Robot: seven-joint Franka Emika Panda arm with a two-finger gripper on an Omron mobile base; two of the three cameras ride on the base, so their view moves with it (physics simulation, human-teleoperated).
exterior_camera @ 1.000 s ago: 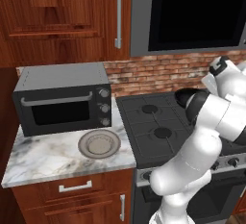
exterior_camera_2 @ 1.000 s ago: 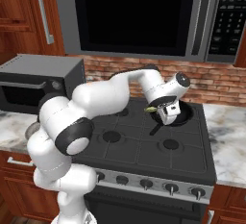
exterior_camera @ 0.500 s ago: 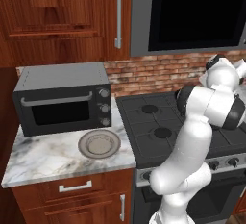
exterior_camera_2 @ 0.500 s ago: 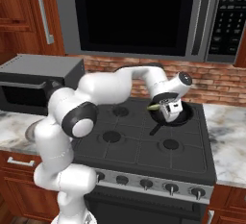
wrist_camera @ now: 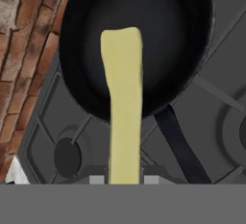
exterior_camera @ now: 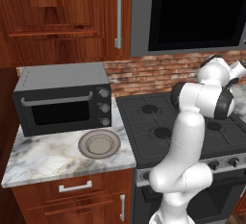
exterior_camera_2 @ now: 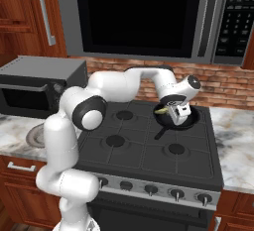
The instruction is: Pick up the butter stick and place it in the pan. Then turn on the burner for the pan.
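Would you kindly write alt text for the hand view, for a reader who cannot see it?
A pale yellow butter stick, held in the shut gripper, reaches out over a round black pan on a dark stove. The pan's handle points back toward the camera, and a brick wall runs along the left.
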